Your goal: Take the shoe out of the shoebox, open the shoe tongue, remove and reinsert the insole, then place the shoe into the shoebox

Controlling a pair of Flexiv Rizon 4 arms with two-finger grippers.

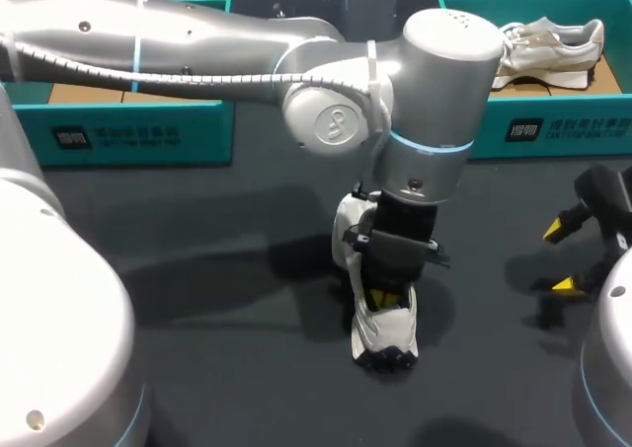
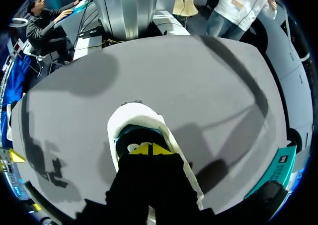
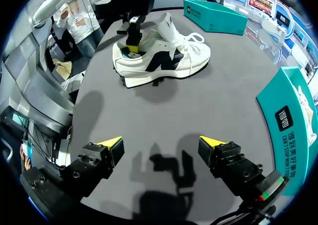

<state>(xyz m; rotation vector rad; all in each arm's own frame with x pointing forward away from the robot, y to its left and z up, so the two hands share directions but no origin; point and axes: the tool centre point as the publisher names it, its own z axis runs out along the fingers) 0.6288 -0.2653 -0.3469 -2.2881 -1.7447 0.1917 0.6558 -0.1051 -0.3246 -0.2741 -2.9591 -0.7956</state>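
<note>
**Left pincer (image 2: 151,149) sitting inside the white shoe (image 3: 164,61)**

The shoe, white with a black side panel, is standing on its sole mid-desk, tongue sticking up. The left pincer is sitting down inside its heel opening, yellow tips pressed together. The right pincer (image 3: 160,142) is hovering spread, well apart to the right. The dark grey desk (image 1: 197,269) is carrying a teal shoebox (image 1: 128,133) at each far corner

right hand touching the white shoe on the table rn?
Apart. The right wrist view shows the right hand open, with a stretch of bare table between its yellow tips and the shoe ahead.
</note>
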